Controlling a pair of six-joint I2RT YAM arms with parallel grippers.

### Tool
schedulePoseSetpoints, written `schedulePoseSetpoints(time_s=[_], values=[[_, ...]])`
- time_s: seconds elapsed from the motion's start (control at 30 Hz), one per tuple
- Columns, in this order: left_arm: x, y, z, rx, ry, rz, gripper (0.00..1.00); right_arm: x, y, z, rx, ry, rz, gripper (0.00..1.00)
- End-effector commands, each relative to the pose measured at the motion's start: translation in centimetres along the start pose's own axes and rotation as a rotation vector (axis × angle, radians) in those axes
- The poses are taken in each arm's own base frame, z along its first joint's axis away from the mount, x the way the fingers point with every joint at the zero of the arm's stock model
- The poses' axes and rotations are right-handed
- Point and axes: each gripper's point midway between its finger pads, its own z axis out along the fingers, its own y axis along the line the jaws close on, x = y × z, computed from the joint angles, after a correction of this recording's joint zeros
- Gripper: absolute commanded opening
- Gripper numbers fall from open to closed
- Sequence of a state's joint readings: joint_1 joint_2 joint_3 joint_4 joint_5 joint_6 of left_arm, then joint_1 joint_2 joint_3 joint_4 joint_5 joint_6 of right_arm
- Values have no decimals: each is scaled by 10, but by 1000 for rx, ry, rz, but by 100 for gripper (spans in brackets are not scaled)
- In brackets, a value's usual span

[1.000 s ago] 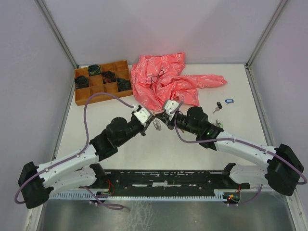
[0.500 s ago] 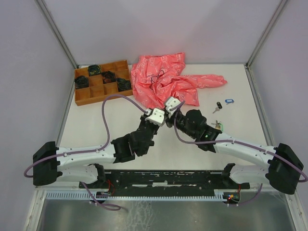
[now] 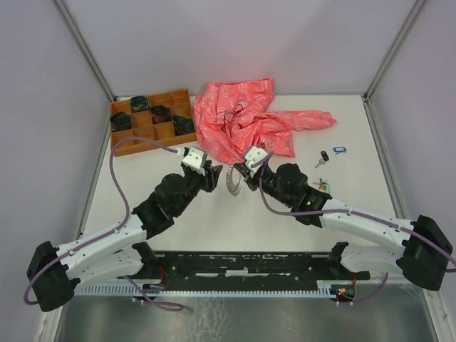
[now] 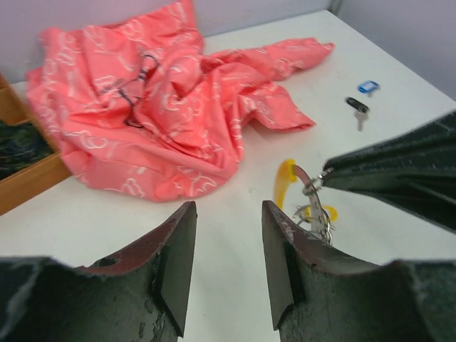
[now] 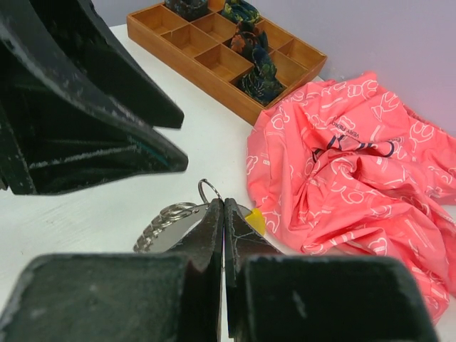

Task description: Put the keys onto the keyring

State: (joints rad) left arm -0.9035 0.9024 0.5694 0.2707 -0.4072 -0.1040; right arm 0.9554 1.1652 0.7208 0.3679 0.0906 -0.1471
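Note:
My right gripper [image 3: 241, 173] [image 5: 224, 205] is shut on the keyring [image 3: 231, 182], a silvery coiled loop [image 5: 165, 219] with a yellow piece [image 5: 255, 221] hanging well above the table. In the left wrist view the keyring [image 4: 315, 211] dangles from the right gripper's dark finger [image 4: 399, 171]. My left gripper [image 3: 211, 173] [image 4: 226, 217] stands open to the left of the keyring, apart from it, with nothing between its fingers. A black-tagged key [image 3: 324, 156] [image 4: 356, 107] and a blue-tagged key [image 3: 339, 149] [image 4: 367, 87] lie on the table at the right. A green-tagged key [image 3: 325, 186] lies beside the right arm.
A crumpled pink cloth [image 3: 249, 125] [image 5: 356, 164] lies just behind both grippers. At the back left sits a wooden compartment tray [image 3: 127, 148] [image 5: 214, 64] holding dark coiled bundles. Grey walls enclose the white table [image 3: 342, 121].
The left gripper has opened, let go at the keyring and drawn back to the left. The right gripper stays shut, holding the keyring in about the same place.

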Motion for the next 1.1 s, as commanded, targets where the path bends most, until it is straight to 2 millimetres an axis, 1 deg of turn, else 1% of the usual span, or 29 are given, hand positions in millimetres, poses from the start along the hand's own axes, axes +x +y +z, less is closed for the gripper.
schedulePoseSetpoints(time_s=[0.0, 0.1, 0.27, 0.43, 0.57, 0.73, 0.97, 1.07], values=[[-4, -35, -4, 272, -5, -71, 49, -26, -4, -6, 0, -80, -15, 1], [-5, -38, -5, 348, -5, -52, 49, -26, -1, -7, -19, -75, -29, 1], [-18, -43, -11, 446, -56, -2, 48, -25, 3, -11, -53, -83, -68, 1], [-22, -56, -16, 566, -74, 54, 44, -30, 12, -14, -110, -119, -96, 1], [-23, -56, -18, 611, -80, 97, 44, -34, 17, -16, -143, -138, -112, 1], [-21, -61, -24, 671, -75, 123, 43, -38, 19, -20, -159, -153, -133, 1], [-24, -62, -26, 689, -100, 148, 36, -38, 25, -21, -192, -164, -141, 1], [-25, -62, -28, 692, -108, 169, 36, -38, 27, -21, -202, -167, -144, 1]])
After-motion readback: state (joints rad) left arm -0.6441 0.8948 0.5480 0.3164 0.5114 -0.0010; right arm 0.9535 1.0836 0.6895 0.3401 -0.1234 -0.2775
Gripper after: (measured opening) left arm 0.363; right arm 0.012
